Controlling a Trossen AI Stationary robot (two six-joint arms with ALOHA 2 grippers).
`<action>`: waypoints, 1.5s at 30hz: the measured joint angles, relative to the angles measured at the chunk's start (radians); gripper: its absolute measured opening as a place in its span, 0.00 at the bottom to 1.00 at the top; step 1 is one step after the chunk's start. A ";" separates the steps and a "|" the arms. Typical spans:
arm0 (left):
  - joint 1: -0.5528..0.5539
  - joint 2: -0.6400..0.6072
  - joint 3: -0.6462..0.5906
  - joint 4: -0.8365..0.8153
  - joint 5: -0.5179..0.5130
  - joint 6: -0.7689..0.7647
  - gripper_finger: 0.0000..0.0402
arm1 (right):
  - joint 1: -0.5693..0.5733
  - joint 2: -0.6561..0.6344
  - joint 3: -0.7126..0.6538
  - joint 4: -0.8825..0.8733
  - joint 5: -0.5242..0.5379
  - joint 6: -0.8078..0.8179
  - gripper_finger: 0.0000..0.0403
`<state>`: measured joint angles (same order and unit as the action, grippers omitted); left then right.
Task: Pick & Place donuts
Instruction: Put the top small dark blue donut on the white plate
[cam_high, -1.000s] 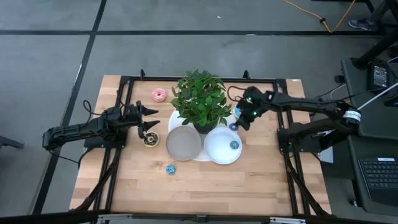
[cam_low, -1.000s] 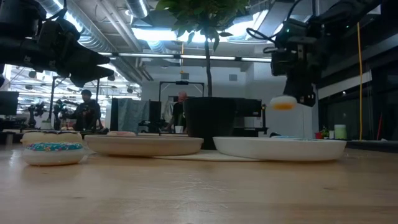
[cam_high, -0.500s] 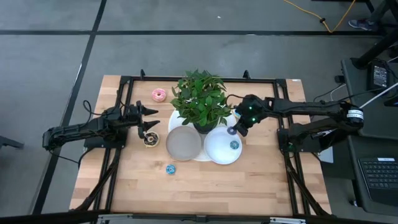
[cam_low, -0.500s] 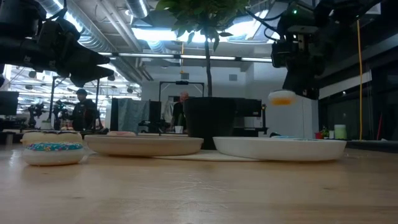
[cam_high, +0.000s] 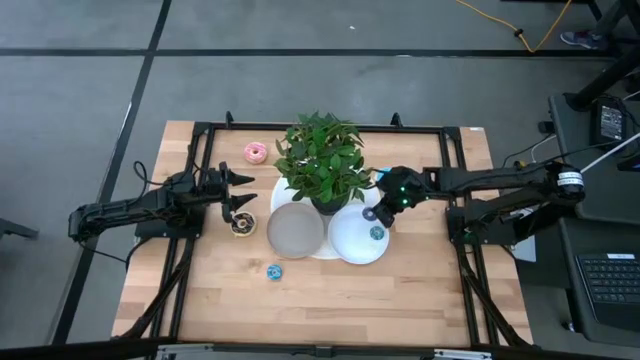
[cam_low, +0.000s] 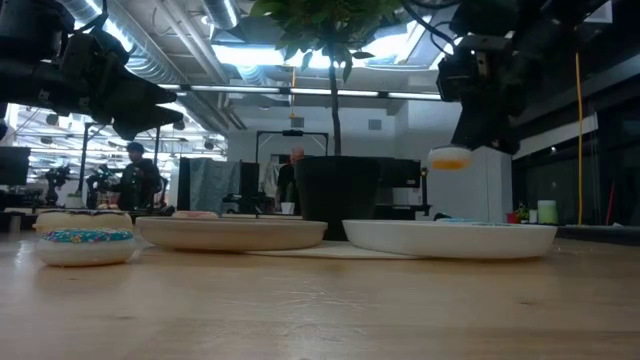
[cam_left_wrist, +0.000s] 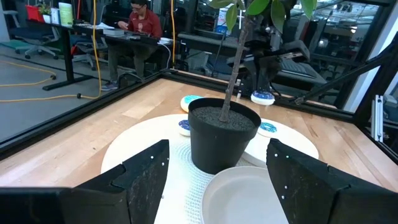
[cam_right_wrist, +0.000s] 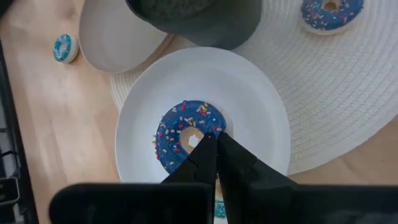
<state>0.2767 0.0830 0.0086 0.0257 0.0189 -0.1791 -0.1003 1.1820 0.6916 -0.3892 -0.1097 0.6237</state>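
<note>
My right gripper (cam_high: 375, 211) is shut on a blue-iced donut with sprinkles (cam_right_wrist: 175, 135), held in the air above the white plate (cam_high: 345, 246). The low view shows this donut (cam_low: 450, 160) clear of the plate (cam_low: 450, 238). A mini blue donut (cam_high: 377, 233) lies flat on that plate. My left gripper (cam_high: 240, 192) hovers open over a chocolate donut (cam_high: 241, 225) near the table's left side. A pink donut (cam_high: 255, 152) and a mini blue one (cam_high: 274, 271) lie on the wood. Another blue donut (cam_right_wrist: 331, 12) rests on the woven mat. My right gripper pinches the blue donut between its two fingers (cam_right_wrist: 208, 152) at the ring's side (cam_right_wrist: 210, 129) beside the centre hole. It comes from above, slanting in from the table's right. The donut is lifted clear and sits about level over the white plate.
A potted plant (cam_high: 322, 160) stands on a white woven mat (cam_right_wrist: 323, 99) at the table's middle, close to my right gripper. The grey plate (cam_high: 295, 230) lies beside the white one. Bare wood spreads along the near edge. People sit in the room beyond.
My right gripper carried the blue donut from beside the plant toward the table's near edge, ending over the white plate. It stayed shut on the donut. My left arm kept still.
</note>
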 joint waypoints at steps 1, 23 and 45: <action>0.000 0.000 0.000 0.000 0.000 0.000 0.65 | 0.006 0.000 -0.008 0.017 0.010 0.012 0.03; 0.000 0.000 0.000 0.000 0.000 0.000 0.65 | 0.081 0.026 -0.205 0.270 0.143 0.140 0.03; 0.000 0.000 0.000 0.000 0.000 0.000 0.65 | 0.080 0.204 -0.165 0.319 0.109 0.071 0.03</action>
<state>0.2765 0.0830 0.0082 0.0257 0.0189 -0.1791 -0.0204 1.3861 0.5270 -0.0702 -0.0011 0.6952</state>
